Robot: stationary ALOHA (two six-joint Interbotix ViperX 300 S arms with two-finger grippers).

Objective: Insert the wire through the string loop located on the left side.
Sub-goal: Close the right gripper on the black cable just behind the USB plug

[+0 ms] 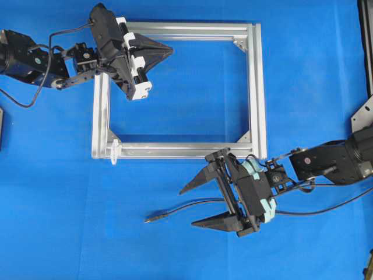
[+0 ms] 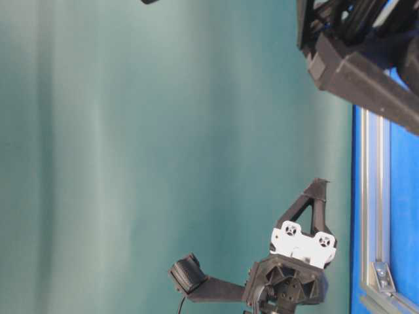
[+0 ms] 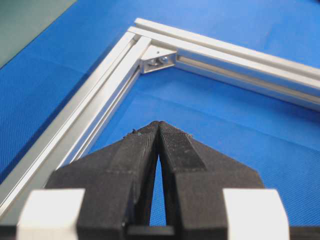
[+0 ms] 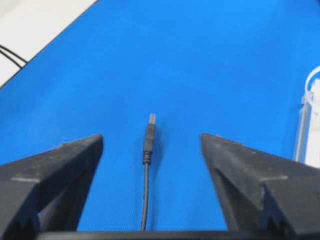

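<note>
Wire (image 1: 186, 208) lies loose on the blue cloth (image 1: 58, 221), below the silver frame (image 1: 256, 87) as the overhead view has it, its slim plug (image 4: 149, 134) pointing left with the metal tip bare. Spread wide around it is the right claw (image 1: 201, 205): one finger (image 1: 197, 182) sits above the wire, the other below, and neither touches it (the wrist view shows clear blue on both sides of the plug). So that claw is released and grips nothing.

Over at the frame's top left corner, the left claw (image 1: 169, 51) is clenched, its two fingers pressed tip to tip, with nothing between them. It points right, over the inside of the frame just under the top rail. From its own camera a corner bracket (image 3: 159, 60) shows ahead.

At the frame's bottom left corner the whitish string loop (image 1: 114, 150) sticks out, well apart from the plug, which lies below it and to its right. The right wrist view catches the loop at the far right edge, beside the end of the frame.
</note>
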